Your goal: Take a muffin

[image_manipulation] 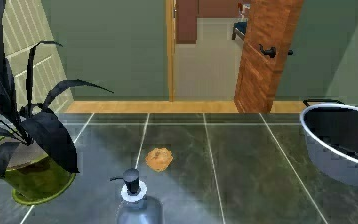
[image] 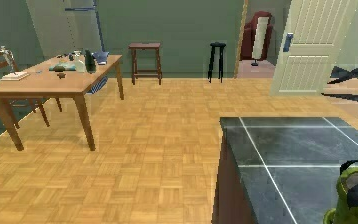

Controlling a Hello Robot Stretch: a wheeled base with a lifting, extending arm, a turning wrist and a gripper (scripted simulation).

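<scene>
I see one muffin [image_manipulation: 160, 158], a small round orange-brown lump, in the arm side view. It lies on its own on the dark tiled counter [image_manipulation: 237, 150], just right of the seam between two tiles, touching nothing else. Just nearer to me, at the bottom edge, stands one pump bottle [image_manipulation: 137, 202] with a dark nozzle; it is close to the muffin but apart from it. On the arm side view's left I count one potted plant [image_manipulation: 27, 160], with long dark leaves spilling out of a yellow-green pot. Far to the right sits one big dark bowl [image_manipulation: 339, 140] with a pale rim, well apart from the muffin. Beyond the counter's far edge I see a strip of wooden floor, a green wall and one brown door [image_manipulation: 267, 50] standing ajar. The state of the claw I cannot tell.

In the forward view the same counter fills the lower right. Across the parquet stands one wooden table [image: 57, 85] with a few small things on it, and one chair [image: 1, 64] behind it. Against the green wall I count two stools: one brown [image: 145, 60] and one black [image: 217, 58]. Right of them is one white door [image: 312, 42].
</scene>
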